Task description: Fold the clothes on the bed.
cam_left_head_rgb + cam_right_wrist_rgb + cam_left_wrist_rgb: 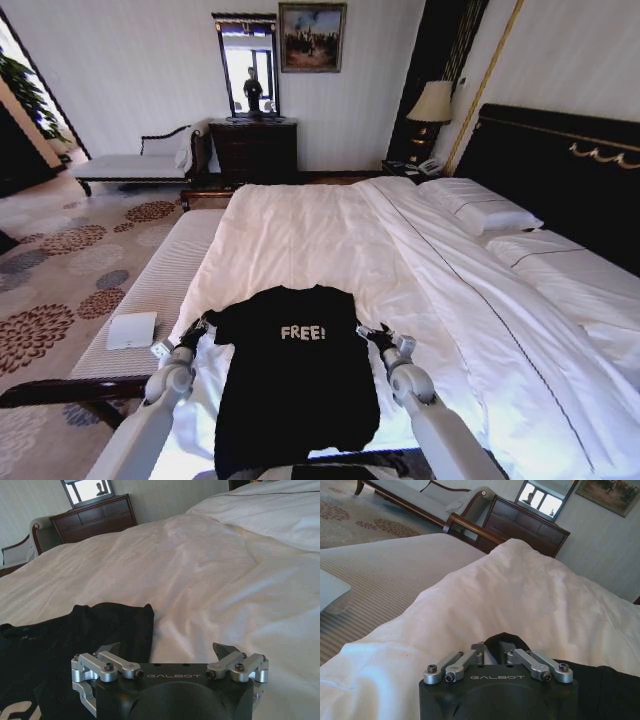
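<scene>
The clothes are one black T-shirt [295,380] with white "FREE!" lettering, spread flat on the near end of the white bed [300,230]. My left gripper [203,325] is at the shirt's left sleeve. In the left wrist view its fingers [495,654] stand close together with black cloth [502,641] pinched between them on the duvet [520,590]. Beside the right sleeve, my right gripper [372,332] rests low over the duvet. The right wrist view shows its fingers [167,647] spread wide, nothing between them, with the sleeve [100,625] just ahead.
A pale striped bench [150,290] runs along the bed's left side with a small white flat box [132,330] on it. Pillows [480,205] and a dark headboard [560,170] lie to the right. A dresser [253,150] and chaise [130,165] stand at the far wall.
</scene>
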